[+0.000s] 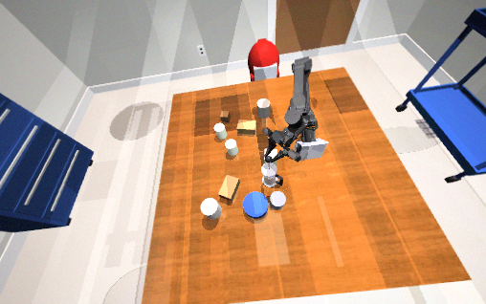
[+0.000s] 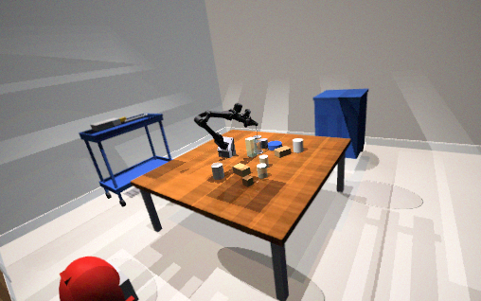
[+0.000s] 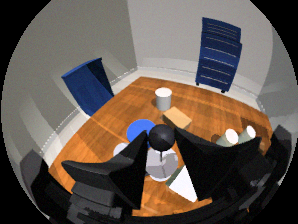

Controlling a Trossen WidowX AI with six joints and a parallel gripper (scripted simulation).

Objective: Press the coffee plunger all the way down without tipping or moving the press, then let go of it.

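Note:
The coffee press (image 1: 270, 179) (image 2: 259, 147) (image 3: 167, 171) stands upright on the wooden table (image 1: 364, 210) (image 2: 199, 177), its dark handle (image 1: 279, 181) to the right in the top view. Its thin rod rises well above the lid to a round black knob (image 3: 162, 138), so the plunger is up. My gripper (image 1: 269, 158) (image 2: 256, 124) (image 3: 160, 132) is shut on the knob, one finger on each side of it, above the press. The fingers hide part of the press in the wrist view.
A pale green box (image 2: 250, 147) (image 3: 183, 185) stands close beside the press. A blue disc (image 1: 255, 205) (image 3: 140, 130) and a grey-white cylinder (image 1: 277, 200) lie just beyond it. A wooden block (image 1: 230, 187) (image 3: 177, 119) and a tall white cylinder (image 1: 210, 208) (image 3: 163, 99) stand farther off.

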